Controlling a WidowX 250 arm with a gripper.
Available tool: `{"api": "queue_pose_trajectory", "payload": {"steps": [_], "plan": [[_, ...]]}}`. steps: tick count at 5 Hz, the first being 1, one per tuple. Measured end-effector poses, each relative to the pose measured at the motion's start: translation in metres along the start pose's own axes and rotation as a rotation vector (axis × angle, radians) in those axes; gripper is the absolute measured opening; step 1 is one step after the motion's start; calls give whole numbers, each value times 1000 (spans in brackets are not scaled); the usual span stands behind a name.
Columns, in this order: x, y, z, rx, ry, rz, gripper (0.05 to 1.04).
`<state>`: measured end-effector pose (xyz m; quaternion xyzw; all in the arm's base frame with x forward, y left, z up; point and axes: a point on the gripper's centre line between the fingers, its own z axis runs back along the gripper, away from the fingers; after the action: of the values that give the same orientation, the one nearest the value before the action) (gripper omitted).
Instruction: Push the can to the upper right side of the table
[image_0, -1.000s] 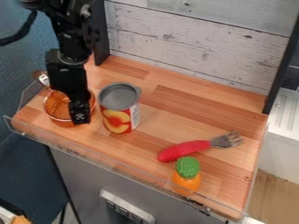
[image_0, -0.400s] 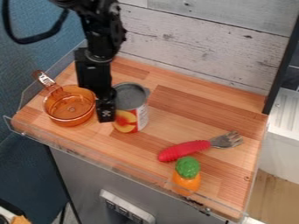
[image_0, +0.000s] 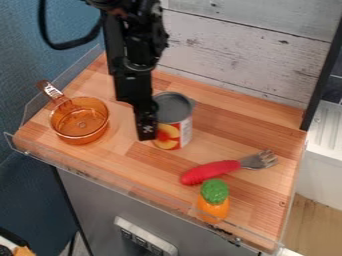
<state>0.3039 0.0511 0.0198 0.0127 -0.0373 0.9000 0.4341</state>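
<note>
The gripper (image_0: 146, 132) hangs low over the left-middle part of the wooden table (image_0: 220, 122), its tip against the left side of the can. The can (image_0: 178, 123) stands upright, with a grey top and a label showing orange-yellow fruit on red. Part of its left side is hidden behind the gripper. Whether the fingers are apart cannot be told from here.
An amber transparent pan (image_0: 80, 131) sits at the left, its handle toward the back. A fork (image_0: 212, 171) with a red handle and an orange toy carrot (image_0: 213, 202) with a green top lie front right. White planks (image_0: 240, 55) bound the back.
The gripper has moved right from over the amber pan to the can's left side. The can has slid to the right, still upright. The pan, fork and carrot have kept their places.
</note>
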Motion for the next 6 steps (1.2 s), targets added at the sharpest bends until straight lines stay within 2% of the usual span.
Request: {"api": "queue_pose_trajectory", "payload": {"steps": [2, 5, 6], "plan": [[-41, 8, -2, 70, 38, 0, 999], [-98, 29, 4, 131, 111, -45, 999], [-110, 35, 8, 130, 128, -70, 999]]}}
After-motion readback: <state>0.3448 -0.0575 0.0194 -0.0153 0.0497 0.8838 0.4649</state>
